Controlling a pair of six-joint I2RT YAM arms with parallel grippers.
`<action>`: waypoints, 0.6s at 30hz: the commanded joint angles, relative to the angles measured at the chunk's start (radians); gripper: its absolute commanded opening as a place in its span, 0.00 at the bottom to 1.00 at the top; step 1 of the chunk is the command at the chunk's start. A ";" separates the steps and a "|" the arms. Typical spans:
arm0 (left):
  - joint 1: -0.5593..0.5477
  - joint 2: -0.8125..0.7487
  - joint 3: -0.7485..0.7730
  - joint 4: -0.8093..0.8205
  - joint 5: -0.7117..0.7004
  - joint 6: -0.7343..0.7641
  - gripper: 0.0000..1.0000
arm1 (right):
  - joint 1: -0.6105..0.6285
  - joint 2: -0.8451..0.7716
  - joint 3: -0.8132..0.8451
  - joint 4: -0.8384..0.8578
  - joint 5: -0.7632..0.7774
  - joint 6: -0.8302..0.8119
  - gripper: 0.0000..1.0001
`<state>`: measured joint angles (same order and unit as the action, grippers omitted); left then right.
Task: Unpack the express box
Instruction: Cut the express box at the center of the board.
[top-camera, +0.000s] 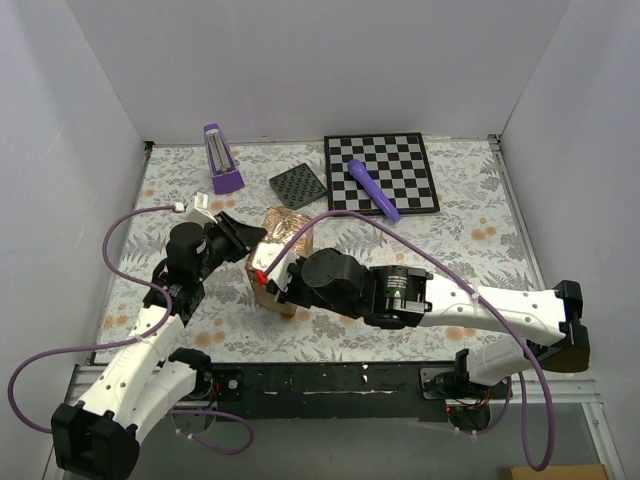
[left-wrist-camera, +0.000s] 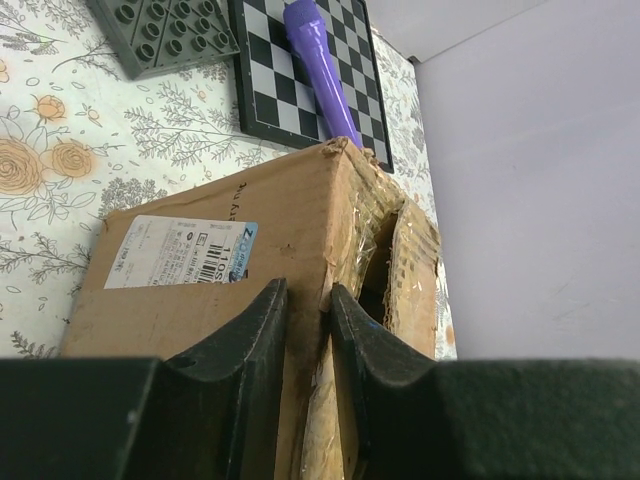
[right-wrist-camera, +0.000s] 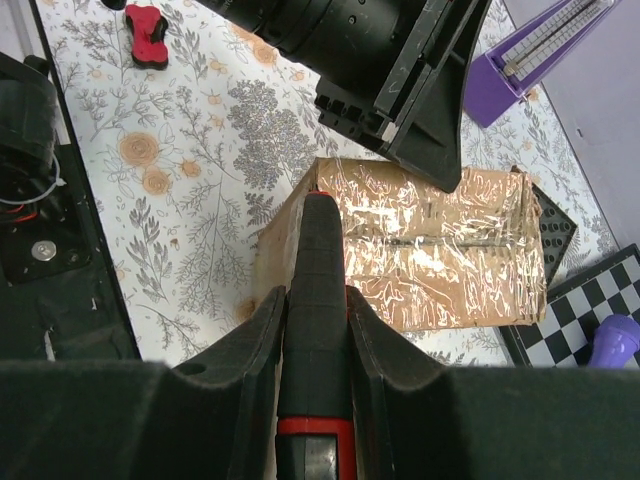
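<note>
The express box (top-camera: 283, 243), a brown carton with glossy tape over its top, stands mid-table; its printed label (left-wrist-camera: 180, 254) faces the left wrist camera. My left gripper (left-wrist-camera: 308, 295) is shut on a cardboard edge at the box's left side, one finger on each face. Beside that edge a dark gap shows between torn, taped flaps (left-wrist-camera: 385, 265). My right gripper (right-wrist-camera: 316, 295) is shut on a black cutter with a red band (right-wrist-camera: 318, 250), whose tip rests at the near corner of the taped top (right-wrist-camera: 440, 250). From above, the right gripper (top-camera: 275, 283) is at the box's near side.
A chessboard (top-camera: 395, 160) with a purple microphone (top-camera: 372, 188) on it lies at the back right. A grey studded plate (top-camera: 298, 185) and a purple stand (top-camera: 222, 160) sit behind the box. A small red piece (right-wrist-camera: 148, 35) lies left of the box.
</note>
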<state>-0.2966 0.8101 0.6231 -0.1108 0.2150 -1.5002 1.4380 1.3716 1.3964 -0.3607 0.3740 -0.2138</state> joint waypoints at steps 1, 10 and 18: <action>-0.001 -0.037 -0.026 0.011 -0.017 -0.005 0.06 | 0.015 0.017 0.053 0.011 0.071 -0.007 0.01; -0.001 -0.035 -0.039 0.013 -0.014 0.000 0.01 | 0.032 0.041 0.064 0.000 0.141 -0.029 0.01; -0.001 -0.042 -0.045 0.013 -0.017 -0.002 0.00 | 0.055 0.096 0.116 -0.112 0.192 -0.048 0.01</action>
<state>-0.2962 0.7925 0.5949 -0.0917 0.1867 -1.5043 1.4864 1.4475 1.4609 -0.4004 0.4805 -0.2401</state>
